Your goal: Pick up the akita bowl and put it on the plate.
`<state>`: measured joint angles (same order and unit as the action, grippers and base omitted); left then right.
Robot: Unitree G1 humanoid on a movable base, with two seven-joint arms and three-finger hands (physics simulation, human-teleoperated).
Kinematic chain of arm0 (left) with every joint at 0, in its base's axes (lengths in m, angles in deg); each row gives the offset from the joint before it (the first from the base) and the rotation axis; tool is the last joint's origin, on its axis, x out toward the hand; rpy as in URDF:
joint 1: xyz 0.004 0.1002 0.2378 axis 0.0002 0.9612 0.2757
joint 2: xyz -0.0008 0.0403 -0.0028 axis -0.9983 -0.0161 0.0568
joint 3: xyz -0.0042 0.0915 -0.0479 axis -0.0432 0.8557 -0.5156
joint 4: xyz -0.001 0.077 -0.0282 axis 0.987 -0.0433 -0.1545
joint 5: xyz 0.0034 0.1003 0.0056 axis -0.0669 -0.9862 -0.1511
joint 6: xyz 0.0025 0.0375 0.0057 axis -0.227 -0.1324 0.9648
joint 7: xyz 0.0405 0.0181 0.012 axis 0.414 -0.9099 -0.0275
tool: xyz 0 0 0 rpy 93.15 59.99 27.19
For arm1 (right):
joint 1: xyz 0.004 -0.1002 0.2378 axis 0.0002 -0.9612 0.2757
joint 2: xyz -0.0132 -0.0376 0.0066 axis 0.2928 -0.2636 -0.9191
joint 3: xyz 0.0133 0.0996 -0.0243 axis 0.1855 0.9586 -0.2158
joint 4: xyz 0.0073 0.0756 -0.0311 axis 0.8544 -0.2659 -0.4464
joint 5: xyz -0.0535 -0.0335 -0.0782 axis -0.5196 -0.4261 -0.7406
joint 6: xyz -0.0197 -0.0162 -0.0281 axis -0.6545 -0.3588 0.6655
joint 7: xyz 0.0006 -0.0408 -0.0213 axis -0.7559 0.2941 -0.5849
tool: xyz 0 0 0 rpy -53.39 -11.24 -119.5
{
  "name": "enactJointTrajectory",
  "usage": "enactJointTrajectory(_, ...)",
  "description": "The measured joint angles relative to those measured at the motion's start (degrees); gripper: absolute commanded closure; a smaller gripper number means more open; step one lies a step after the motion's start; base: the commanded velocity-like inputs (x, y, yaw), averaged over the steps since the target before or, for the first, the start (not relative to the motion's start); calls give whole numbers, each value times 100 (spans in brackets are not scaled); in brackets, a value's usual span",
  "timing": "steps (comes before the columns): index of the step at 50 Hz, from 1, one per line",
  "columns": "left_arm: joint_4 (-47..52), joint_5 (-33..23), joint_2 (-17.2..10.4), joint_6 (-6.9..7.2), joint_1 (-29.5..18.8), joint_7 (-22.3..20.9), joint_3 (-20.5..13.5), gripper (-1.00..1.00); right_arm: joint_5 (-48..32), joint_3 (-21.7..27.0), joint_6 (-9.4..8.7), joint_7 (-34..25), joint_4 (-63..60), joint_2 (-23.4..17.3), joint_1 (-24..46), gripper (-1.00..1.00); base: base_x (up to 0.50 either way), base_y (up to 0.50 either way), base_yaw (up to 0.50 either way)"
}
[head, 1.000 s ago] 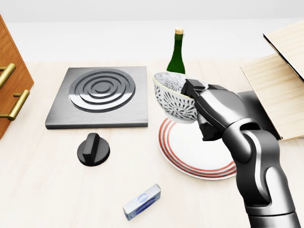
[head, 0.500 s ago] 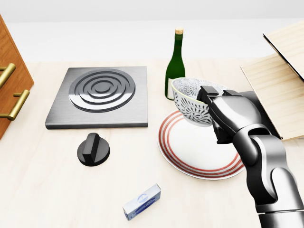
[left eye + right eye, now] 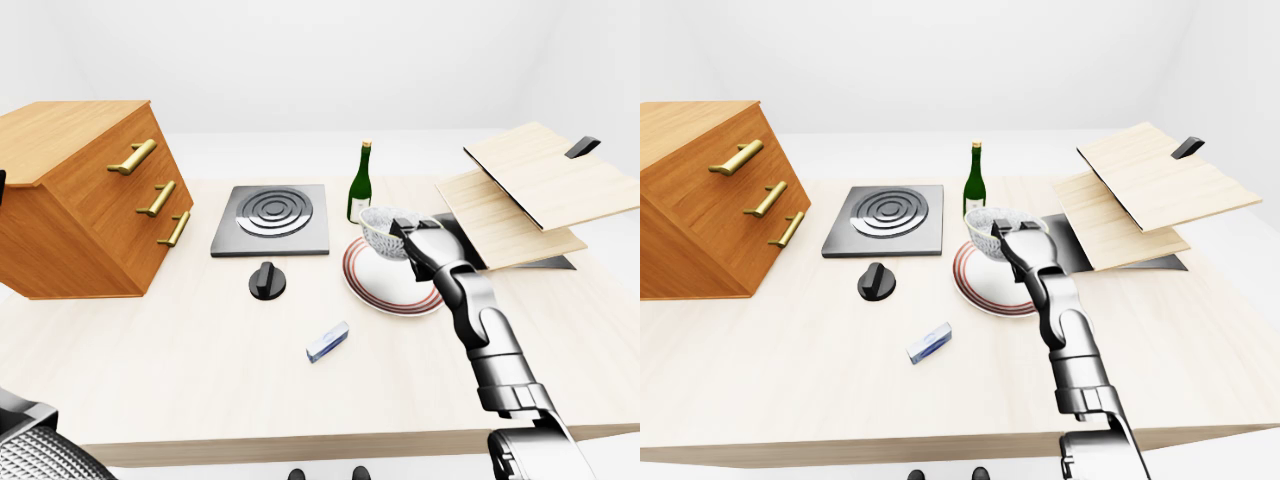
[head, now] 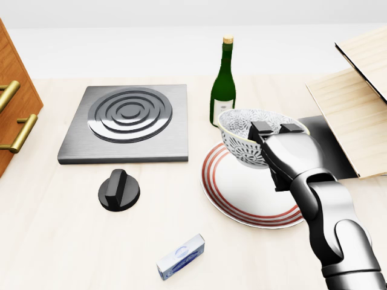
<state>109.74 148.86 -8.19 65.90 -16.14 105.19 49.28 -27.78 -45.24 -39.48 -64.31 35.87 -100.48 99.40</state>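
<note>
Wooden table (image 4: 60, 241), right hand (image 4: 291, 152) gripping akita bowl (image 4: 240, 140), seemingly above plate (image 4: 242, 194)

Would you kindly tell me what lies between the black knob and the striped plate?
Nothing: in the head view, only bare table separates the knob from the plate.

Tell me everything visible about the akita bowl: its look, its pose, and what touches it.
The akita bowl is deep and round, seemingly ceramic, white with a dense dark pattern outside and inside the rim. It looks empty and is held nearly upright, opening upward. The right hand grips its right side, fingers hooked over the rim. In the head view it is over the upper part of the red-ringed plate, just below the green bottle. Whether its base touches the plate cannot be told.
</note>
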Motion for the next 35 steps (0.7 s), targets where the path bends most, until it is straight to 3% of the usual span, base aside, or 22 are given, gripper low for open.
enactJointTrajectory(35,0,65,-12,0,-41,0,-63,-98,-438,-22,0,529,480,-88,-358,100,0,0,0)
